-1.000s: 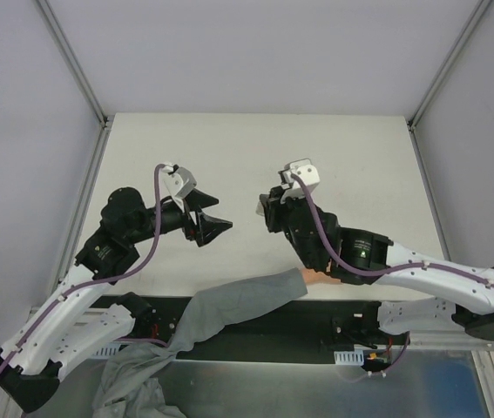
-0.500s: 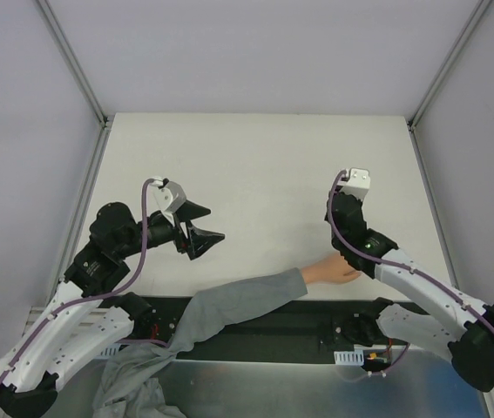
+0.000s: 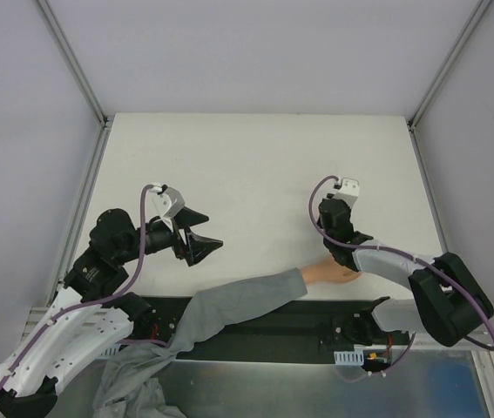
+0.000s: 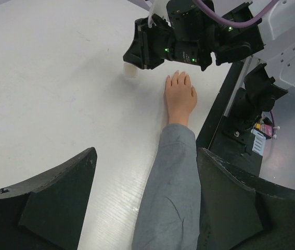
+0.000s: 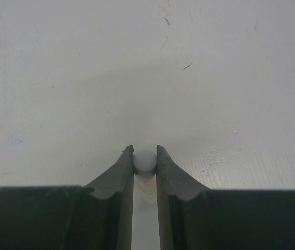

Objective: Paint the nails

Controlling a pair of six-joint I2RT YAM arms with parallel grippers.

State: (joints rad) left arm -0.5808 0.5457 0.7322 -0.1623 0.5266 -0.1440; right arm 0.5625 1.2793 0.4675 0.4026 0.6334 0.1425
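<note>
Tabletop scene, shown from overhead and from two wrist cameras. White table (image 3: 255, 157) filling the middle of the overhead frame, with two black-and-white robot arms reaching in from the bottom edge.

Pale peach hand (image 4: 180, 99) lying flat, palm down, at the lower right of the table in the overhead frame, close to the near edge. Grey sleeve (image 4: 170, 187) trailing from its wrist down and to the left, off the table edge.

Nails (image 4: 180, 76) at the fingertips, in the upper centre of the left wrist frame. Skin-toned, too small to show any colour on them, and pointing toward the right arm's black wrist.

Right gripper (image 5: 145, 154) at bottom centre of its own wrist frame, fingers nearly together, pinching a small whitish bottle-like object (image 4: 131, 72) by its rounded top. Same object visible in the upper left of the left wrist frame, held above the table just below the right arm's black housing, near the hand's fingertips but apart from them.

Left gripper (image 3: 212, 228) at centre left of the overhead frame, spread wide, aimed toward the hand and well apart from it. Two dark fingers of that gripper framing the sleeve at the bottom corners of the left wrist frame.
</note>
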